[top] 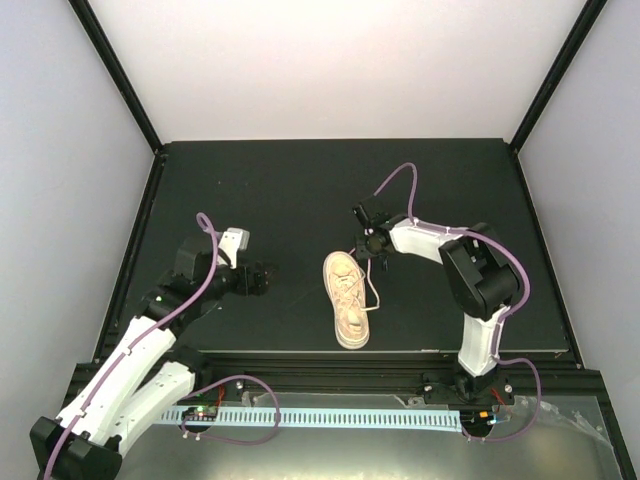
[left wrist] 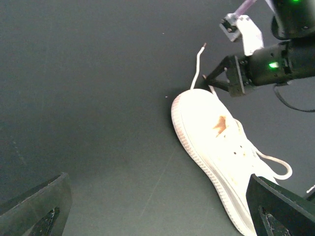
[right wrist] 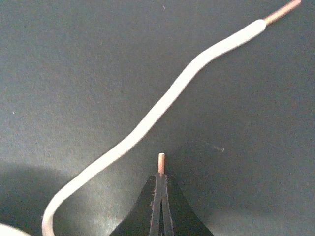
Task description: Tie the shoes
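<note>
The small beige-pink sneaker (top: 347, 300) lies mid-table, toe toward the far side, and it also shows in the left wrist view (left wrist: 216, 142). My right gripper (top: 368, 247) hovers just beyond the toe and is shut on the copper-tipped end of one off-white lace (right wrist: 161, 162); the jaws are pressed together (right wrist: 161, 181). The other lace (right wrist: 162, 105) lies loose on the mat, its tip (right wrist: 280, 11) free. A lace loop (top: 375, 297) hangs off the shoe's right side. My left gripper (top: 262, 280) is open and empty, left of the shoe, its fingers (left wrist: 37, 209) wide apart.
The black mat (top: 250, 190) covers the table between pale walls. A metal rail (top: 330, 415) with cables runs along the near edge, by the arm bases.
</note>
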Motion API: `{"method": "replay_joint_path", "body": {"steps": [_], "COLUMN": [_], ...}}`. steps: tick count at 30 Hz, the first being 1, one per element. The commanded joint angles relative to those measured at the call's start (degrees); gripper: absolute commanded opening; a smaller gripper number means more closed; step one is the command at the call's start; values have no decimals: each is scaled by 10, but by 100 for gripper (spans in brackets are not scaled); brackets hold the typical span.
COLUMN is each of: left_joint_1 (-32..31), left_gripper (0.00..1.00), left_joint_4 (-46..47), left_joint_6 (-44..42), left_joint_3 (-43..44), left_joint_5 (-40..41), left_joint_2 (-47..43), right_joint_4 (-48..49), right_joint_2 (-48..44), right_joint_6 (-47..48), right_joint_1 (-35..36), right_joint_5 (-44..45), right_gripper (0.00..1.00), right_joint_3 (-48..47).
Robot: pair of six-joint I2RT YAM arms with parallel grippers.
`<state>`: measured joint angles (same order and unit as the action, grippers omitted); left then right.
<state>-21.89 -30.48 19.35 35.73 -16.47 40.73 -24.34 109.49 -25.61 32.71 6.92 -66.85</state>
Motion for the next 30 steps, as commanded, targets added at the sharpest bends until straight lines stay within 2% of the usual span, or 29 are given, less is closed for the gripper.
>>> {"method": "replay_joint_path", "body": {"steps": [1,4,7,13,17,22,23,24,26,27,28,30], "left_joint_1": [-4,-2,5,65,106,118,118,117,118,118,118,118], "left_gripper": [99,99,99,99,99,99,99,99,99,99,99,99], "left_joint_4": [-15,-15,-25,-20,-8,-6,-5,-2,8,14,20,25], "left_joint_6": [-4,-10,-38,-96,-119,-159,-163,-164,-162,-161,-161,-160], "left_joint_3": [5,18,72,162,191,184,181,171,153,144,137,129], "left_joint_5": [37,75,88,34,8,75,86,91,89,85,79,75], "left_joint_2": [0,10,33,123,155,148,144,138,128,123,118,115], "right_joint_4": [5,0,-36,-110,-117,-96,-90,-88,-96,-101,-104,-88], "right_joint_2": [-50,-124,-207,-369,-458,-528,-536,-543,-550,-555,-558,-558], "right_joint_6": [-3,2,20,14,-47,-151,-159,-164,-163,-158,-149,-117], "right_joint_1": [-11,-30,-59,-166,-191,-199,-199,-199,-199,-199,-199,-199], "right_joint_5": [11,1,21,50,103,82,74,68,71,78,80,59], "right_gripper": [2,2,2,2,2,3,8,21,54,67,73,77], "right_joint_3": [43,74,90,124,200,306,321,328,327,318,308,289]}}
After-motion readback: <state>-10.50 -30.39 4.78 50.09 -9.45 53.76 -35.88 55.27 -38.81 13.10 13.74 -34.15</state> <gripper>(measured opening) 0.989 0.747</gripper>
